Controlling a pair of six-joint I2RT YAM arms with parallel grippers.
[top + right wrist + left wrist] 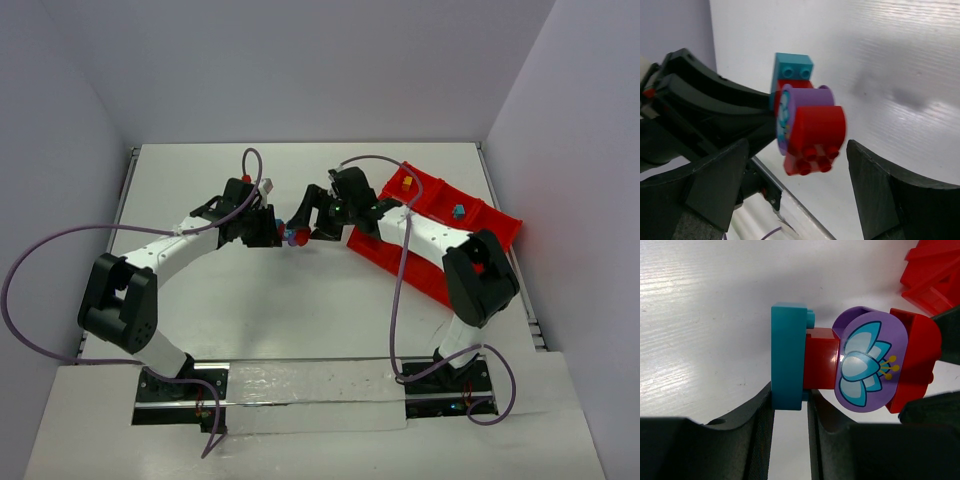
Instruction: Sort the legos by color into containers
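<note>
Left gripper [789, 409]: clenched on the teal brick [787, 357]. My two fingers pinch its lower end, one on each broad face.

The teal brick is not alone. A red brick [821, 359] is joined to its face, then a purple piece [867, 360] with a pale blue flower printed on it, then a rounded red brick [912, 360] at the far end. All four sit in one row and stick out sideways from my left grip.

Right gripper [797, 150]: released, jaws wide. My fingers stand on either side of the rounded red brick, studs towards the camera. The right wrist view shows a gap on both sides, so there is no grasp there.

Position, top view: both grippers meet tip to tip over the middle of the white table [300, 310], with the stack between them. It is left of the tray [395, 262] and apart from it.

Tray: bright red, angled along the right side of the table. A yellow piece [407, 183] lies in a far compartment and a blue piece [458, 211] in the next one along. I cannot tell what the nearer compartments hold, as my right arm covers them.
</note>
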